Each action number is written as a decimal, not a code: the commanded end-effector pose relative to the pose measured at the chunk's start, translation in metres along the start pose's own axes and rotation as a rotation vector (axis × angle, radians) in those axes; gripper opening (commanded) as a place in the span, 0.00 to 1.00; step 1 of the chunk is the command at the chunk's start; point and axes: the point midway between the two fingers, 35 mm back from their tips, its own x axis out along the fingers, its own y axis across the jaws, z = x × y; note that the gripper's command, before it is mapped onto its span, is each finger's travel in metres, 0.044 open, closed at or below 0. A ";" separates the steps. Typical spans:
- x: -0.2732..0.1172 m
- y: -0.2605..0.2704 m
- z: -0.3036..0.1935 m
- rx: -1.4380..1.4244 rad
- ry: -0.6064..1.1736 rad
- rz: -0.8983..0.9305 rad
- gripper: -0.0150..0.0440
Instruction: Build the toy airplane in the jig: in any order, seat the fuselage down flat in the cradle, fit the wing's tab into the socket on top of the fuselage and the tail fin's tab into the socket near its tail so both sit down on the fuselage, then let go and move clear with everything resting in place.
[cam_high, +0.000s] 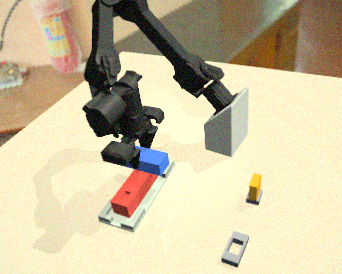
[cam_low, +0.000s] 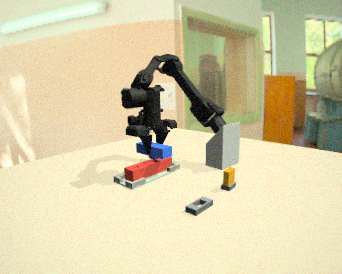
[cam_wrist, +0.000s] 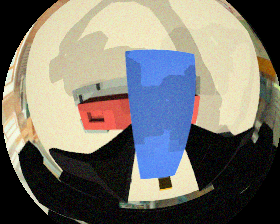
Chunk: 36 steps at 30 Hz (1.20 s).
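The red fuselage (cam_high: 131, 196) (cam_low: 142, 171) (cam_wrist: 117, 116) lies lengthwise in the pale cradle (cam_high: 126, 224) (cam_low: 131, 184) (cam_wrist: 111, 88); a small socket shows in its top near one end. My gripper (cam_high: 141, 150) (cam_low: 154, 148) (cam_wrist: 158, 125) is shut on the blue wing (cam_high: 152, 161) (cam_low: 163, 151) (cam_wrist: 162, 90). The wing lies crosswise over the fuselage's far part, touching it or just above it; its tab and the socket below are hidden. The orange tail fin (cam_high: 255, 185) (cam_low: 229, 176) stands upright in a small dark holder, well apart from the gripper.
A grey holder with a rectangular opening (cam_high: 231, 258) (cam_low: 192, 208) lies at the front right. A tall grey wedge-shaped block (cam_high: 220, 132) (cam_low: 225, 150) stands behind the tail fin, near the arm's upper link.
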 end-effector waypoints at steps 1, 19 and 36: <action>0.008 -0.002 0.000 -0.007 -0.004 -0.004 0.58; 0.012 -0.001 0.000 -0.001 -0.002 -0.002 0.35; 0.012 -0.001 0.000 -0.001 -0.002 -0.002 1.00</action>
